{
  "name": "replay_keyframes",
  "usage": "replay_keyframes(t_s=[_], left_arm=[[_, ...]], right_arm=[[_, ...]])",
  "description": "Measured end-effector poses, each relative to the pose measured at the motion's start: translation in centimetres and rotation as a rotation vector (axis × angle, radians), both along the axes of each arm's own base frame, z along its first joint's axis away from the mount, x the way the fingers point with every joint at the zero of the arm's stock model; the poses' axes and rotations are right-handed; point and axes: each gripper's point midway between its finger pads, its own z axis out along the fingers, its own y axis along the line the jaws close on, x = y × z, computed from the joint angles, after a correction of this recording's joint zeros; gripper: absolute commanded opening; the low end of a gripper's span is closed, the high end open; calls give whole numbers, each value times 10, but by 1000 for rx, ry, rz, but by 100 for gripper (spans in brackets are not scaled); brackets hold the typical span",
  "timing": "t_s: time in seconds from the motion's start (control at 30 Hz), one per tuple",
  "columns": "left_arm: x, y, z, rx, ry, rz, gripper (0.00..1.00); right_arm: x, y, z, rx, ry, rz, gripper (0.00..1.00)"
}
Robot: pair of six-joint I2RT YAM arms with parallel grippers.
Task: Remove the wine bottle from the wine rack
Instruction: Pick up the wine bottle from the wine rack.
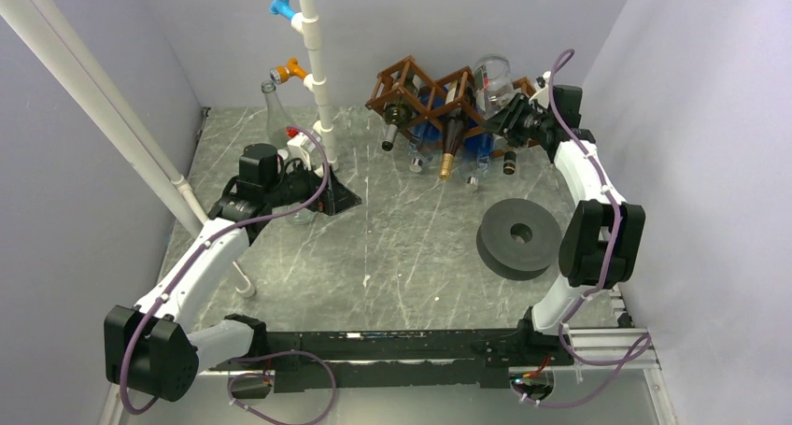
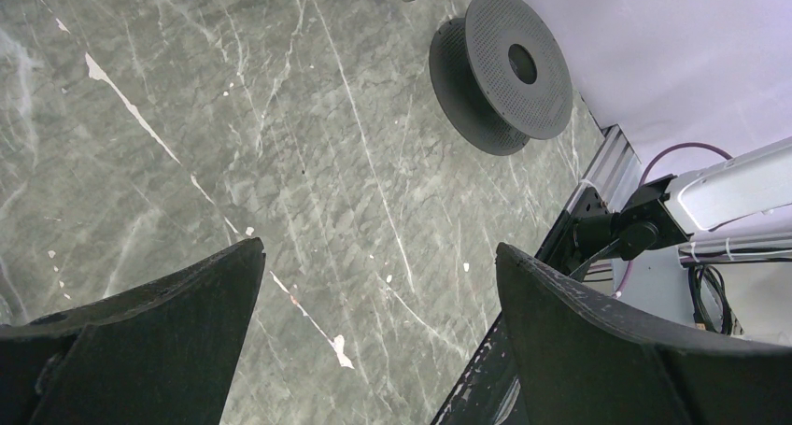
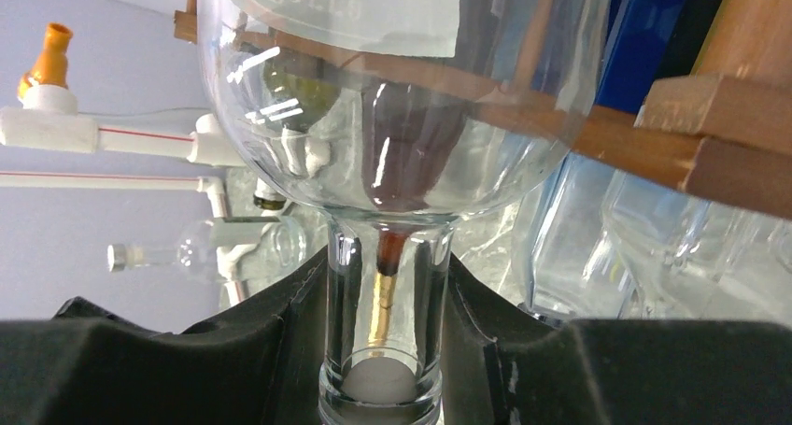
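The brown wooden wine rack (image 1: 420, 89) stands at the back of the table with several bottles in its diamond cells. A clear glass wine bottle (image 1: 492, 75) lies tilted in its upper right part, neck pointing down and out. My right gripper (image 1: 516, 121) is shut on that neck. In the right wrist view the black fingers (image 3: 280, 332) press both sides of the neck of the wine bottle (image 3: 392, 117), whose body lies against a slat of the wine rack (image 3: 710, 117). My left gripper (image 1: 322, 177) is open over bare table at the left, and the left gripper (image 2: 378, 257) holds nothing.
A dark bottle (image 1: 392, 126), a brown bottle with a gold cap (image 1: 451, 149) and blue bottles (image 1: 430, 126) poke out of the rack. A grey spool (image 1: 518, 236) lies right of centre. A white pipe stand (image 1: 313, 61) and an upright clear bottle (image 1: 273, 112) are by the left arm.
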Motion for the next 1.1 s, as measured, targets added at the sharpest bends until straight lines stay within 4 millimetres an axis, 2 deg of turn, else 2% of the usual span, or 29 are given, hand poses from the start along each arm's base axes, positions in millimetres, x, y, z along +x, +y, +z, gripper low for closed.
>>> replay_keyframes(t_s=[0.2, 0.57, 1.1], left_arm=[[0, 0, 0, -1, 0, 0, 99], [1, 0, 2, -4, -10, -1, 99], [1, -1, 4, -10, -22, -6, 100]], right_arm=[[-9, 3, 5, 56, 13, 10, 0], [-10, 5, 10, 124, 23, 13, 0], [-19, 14, 30, 188, -4, 55, 0]])
